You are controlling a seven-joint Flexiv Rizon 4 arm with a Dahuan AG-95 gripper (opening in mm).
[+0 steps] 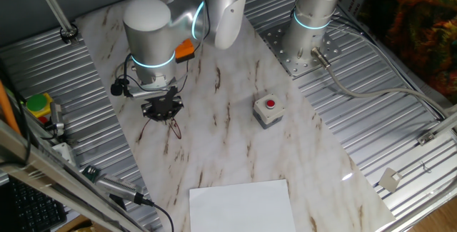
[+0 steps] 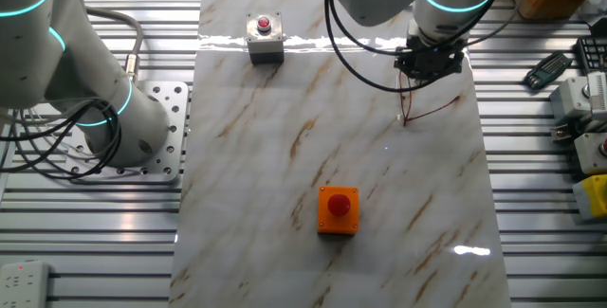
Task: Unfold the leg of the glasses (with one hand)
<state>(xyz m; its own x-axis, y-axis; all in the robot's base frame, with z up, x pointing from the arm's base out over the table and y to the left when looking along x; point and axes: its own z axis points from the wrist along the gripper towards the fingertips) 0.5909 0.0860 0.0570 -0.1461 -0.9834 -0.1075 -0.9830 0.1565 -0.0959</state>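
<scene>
- Lying nearest the lens in one fixed view, a white sheet (image 1: 241, 205) sits at the near edge of the marble table (image 1: 214, 118), well apart from the work and seemingly no part of it.
- Further in, a grey box (image 1: 267, 111) with a red button stands alone near mid-table, clear of the arm's reach path, likely a control kept out of the way.
- Left of it, the gripper (image 1: 163, 111) hangs low over the table, pointing straight down, directly above the glasses (image 1: 171, 126); the downward pose suits a one-handed pinch on a thin leg.
- From the other fixed view, the glasses (image 2: 425, 111) show as thin dark wire beneath the gripper (image 2: 429, 67), one slim leg angling out across the marble toward the table's edge.
- Whether the fingers are apart or pinched on the wire cannot be told; the frame is too fine and the tips too dark in both views.
- An orange box (image 2: 338, 209) with a red button sits well apart from the glasses.
- Judged from the splayed wire, the unfolding looks under way, though how far is unclear.
</scene>
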